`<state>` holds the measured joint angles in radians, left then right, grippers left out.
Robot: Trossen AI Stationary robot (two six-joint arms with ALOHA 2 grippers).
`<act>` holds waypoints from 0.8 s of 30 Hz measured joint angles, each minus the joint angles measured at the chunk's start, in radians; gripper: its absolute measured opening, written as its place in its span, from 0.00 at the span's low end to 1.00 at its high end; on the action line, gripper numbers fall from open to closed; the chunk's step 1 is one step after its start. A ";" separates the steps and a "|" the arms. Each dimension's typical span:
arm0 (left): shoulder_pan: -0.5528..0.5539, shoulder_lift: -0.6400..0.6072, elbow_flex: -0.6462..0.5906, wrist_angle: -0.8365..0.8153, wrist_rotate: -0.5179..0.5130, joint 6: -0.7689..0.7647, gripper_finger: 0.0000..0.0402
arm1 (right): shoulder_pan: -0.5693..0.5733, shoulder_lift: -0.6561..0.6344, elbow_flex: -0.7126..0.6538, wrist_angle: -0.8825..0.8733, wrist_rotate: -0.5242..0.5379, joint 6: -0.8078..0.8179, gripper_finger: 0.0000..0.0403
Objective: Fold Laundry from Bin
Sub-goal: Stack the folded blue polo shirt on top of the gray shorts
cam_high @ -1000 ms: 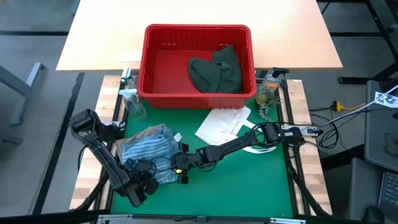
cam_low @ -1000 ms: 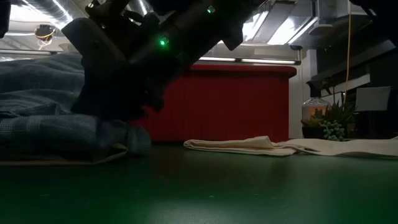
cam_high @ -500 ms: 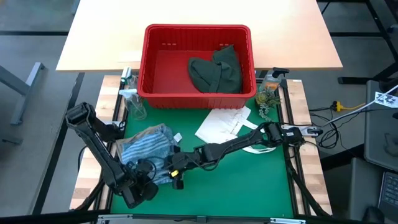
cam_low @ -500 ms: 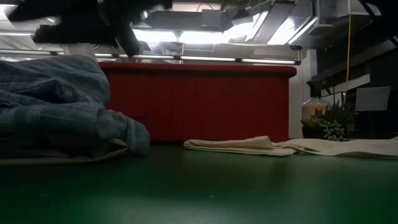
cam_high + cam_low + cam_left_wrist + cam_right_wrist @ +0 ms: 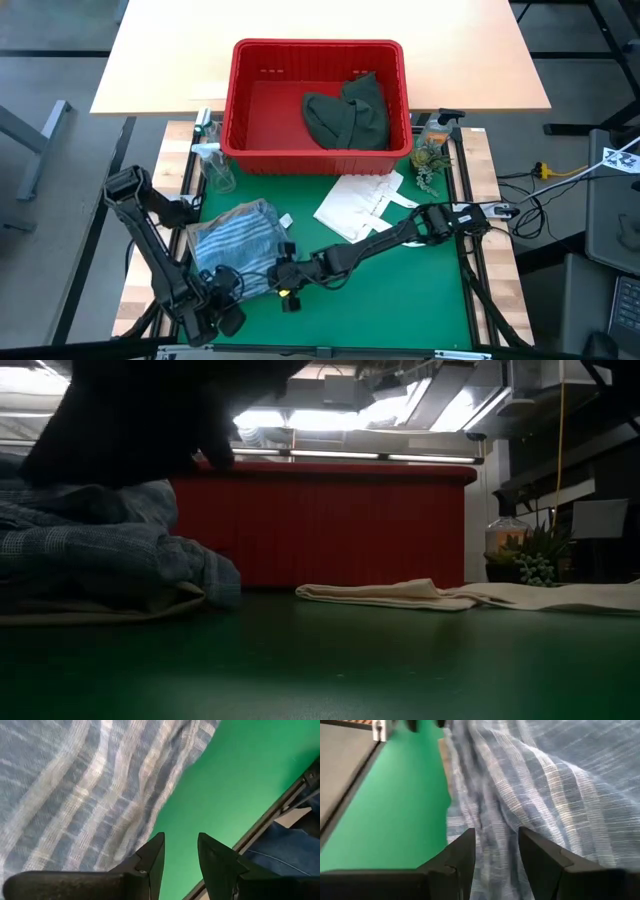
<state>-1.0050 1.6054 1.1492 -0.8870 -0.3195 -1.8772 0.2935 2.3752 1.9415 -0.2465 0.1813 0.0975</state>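
Note:
The blue-white striped shirt [image 5: 235, 238] lies crumpled on the green mat, left of centre. In the low view it [image 5: 100, 550] rests on a tan layer [image 5: 100, 612]. My left gripper [image 5: 236, 284] hangs open just above the shirt's near edge [image 5: 150, 820]; green mat shows between its fingers. My right gripper [image 5: 278, 270] reaches in from the right and hovers open over the shirt's near right part [image 5: 545, 780]. The red bin [image 5: 318, 44] stands at the far side with a dark green garment [image 5: 350, 115] inside.
A flat white tote bag [image 5: 360, 200] lies on the mat right of the shirt, under my right arm. A spray bottle [image 5: 212, 160] stands at the far left and a small plant [image 5: 430, 160] at the far right. Bare mat [image 5: 400, 295] lies near right.
Both grippers have risen from the shirt's near right corner. The left has drawn back toward the near left. In the low view the dark arm that stood in front of the shirt has lifted out of the way. The shirt has stayed on the mat.

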 joint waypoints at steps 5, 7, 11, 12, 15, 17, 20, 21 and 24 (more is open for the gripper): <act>-0.012 0.000 0.000 0.010 -0.004 -0.004 0.28 | 0.001 0.001 0.002 0.025 0.007 0.001 0.37; -0.013 0.000 0.000 0.010 -0.005 -0.004 0.28 | 0.002 -0.008 0.006 0.030 0.003 0.000 0.37; -0.011 0.000 0.000 0.010 -0.011 -0.005 0.28 | 0.002 -0.024 0.011 0.095 0.002 0.000 0.37; -0.009 0.000 0.000 0.010 -0.012 -0.005 0.28 | 0.002 -0.025 0.011 0.105 0.002 0.000 0.37; -0.006 0.000 -0.001 0.010 -0.017 -0.004 0.28 | 0.002 -0.024 0.011 0.096 0.003 -0.003 0.37; -0.004 0.000 -0.001 0.009 -0.030 -0.004 0.28 | 0.002 -0.024 0.011 0.093 0.028 -0.029 0.37; -0.004 0.000 -0.001 0.009 -0.048 -0.004 0.28 | -0.002 -0.020 0.011 0.086 0.107 -0.068 0.37; -0.003 0.000 -0.001 0.009 -0.054 -0.002 0.28 | -0.005 -0.018 0.011 0.073 0.123 -0.076 0.37; -0.003 0.000 -0.001 0.009 -0.063 0.002 0.28 | -0.015 -0.016 0.010 0.038 0.120 -0.078 0.37</act>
<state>-1.0080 1.6054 1.1484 -0.8776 -0.3824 -1.8751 0.2790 2.3596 1.9518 -0.2083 0.3014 0.0194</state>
